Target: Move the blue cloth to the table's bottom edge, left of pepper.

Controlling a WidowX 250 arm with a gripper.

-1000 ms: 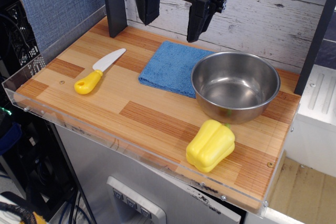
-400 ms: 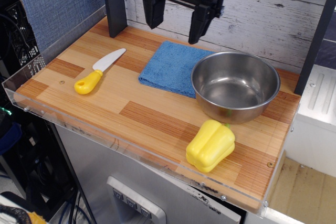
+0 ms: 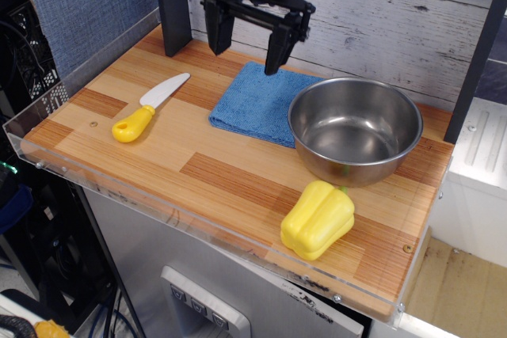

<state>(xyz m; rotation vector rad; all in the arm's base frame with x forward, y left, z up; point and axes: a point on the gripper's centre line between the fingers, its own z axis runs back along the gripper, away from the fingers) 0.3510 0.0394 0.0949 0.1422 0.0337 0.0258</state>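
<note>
Since a second ago, the claw (image 3: 246, 55) has come lower, and now hangs above the cloth's (image 3: 261, 102) far left corner, fingers spread wide, holding nothing. On the tabletop (image 3: 182, 160), from the left: a knife (image 3: 148, 108) lies near the left end; the cloth lies flat at the back, its right edge touching the bowl (image 3: 355, 130); the pepper (image 3: 317, 218) rests at the front edge, just before the bowl.
</note>
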